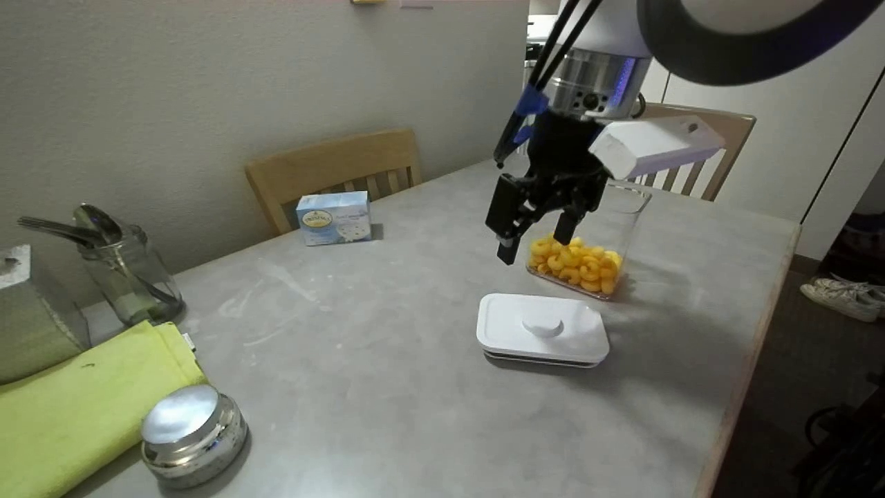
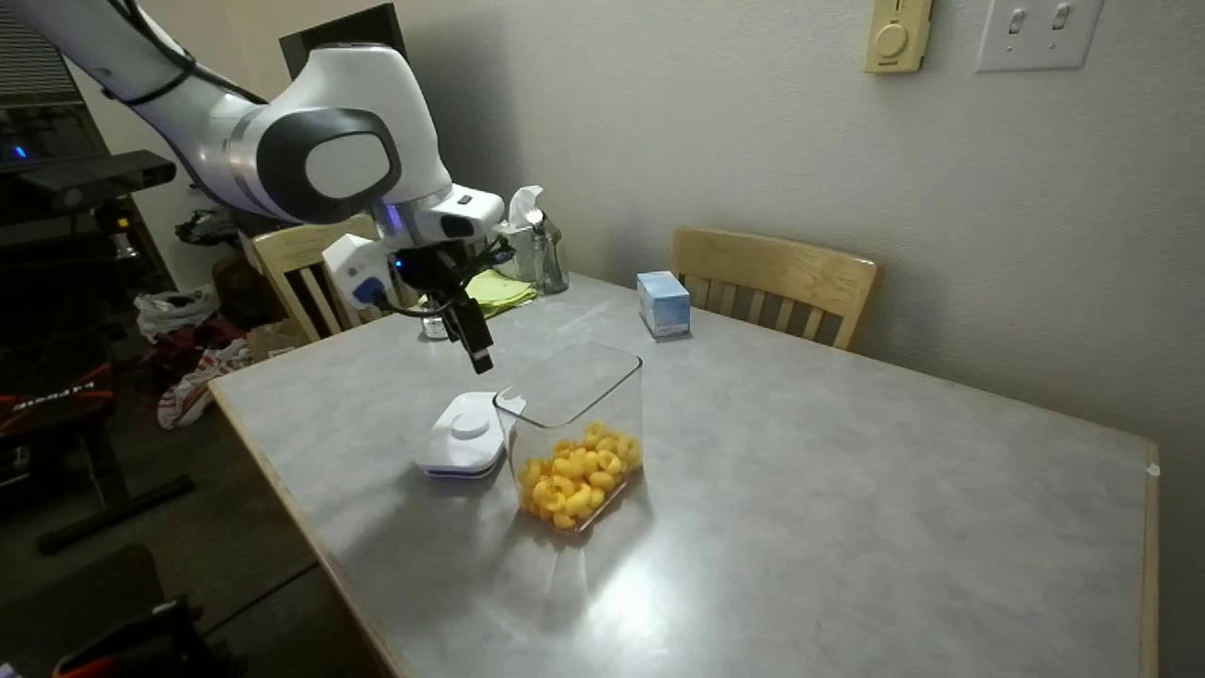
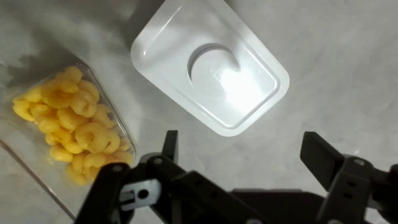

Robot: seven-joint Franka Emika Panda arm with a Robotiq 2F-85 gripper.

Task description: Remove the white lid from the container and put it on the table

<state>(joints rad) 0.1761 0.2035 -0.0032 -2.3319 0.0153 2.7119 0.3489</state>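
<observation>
The white lid (image 1: pixel 508 324) lies flat on the grey table (image 1: pixel 346 387), tab up, beside the open container (image 1: pixel 626 220). It also shows in an exterior view (image 2: pixel 454 441) and in the wrist view (image 3: pixel 174 62). The clear container stands upright without a cover, with orange-yellow snack pieces at its bottom; it also shows in an exterior view (image 2: pixel 602 395) and in the wrist view (image 3: pixel 107 101). My gripper (image 1: pixel 536 243) is open and empty above the table, near the lid and container. In the wrist view its fingers (image 3: pixel 239 144) are wide apart, with the lid beyond them.
A blue-white box (image 1: pixel 335 220) stands by the wall side. A metal tin (image 1: pixel 193 436), a yellow cloth (image 1: pixel 90 408), a glass jar with utensils (image 1: pixel 131 277) and a tissue box (image 1: pixel 34 311) stand at the far end. Wooden chairs (image 2: pixel 781 282) surround the table.
</observation>
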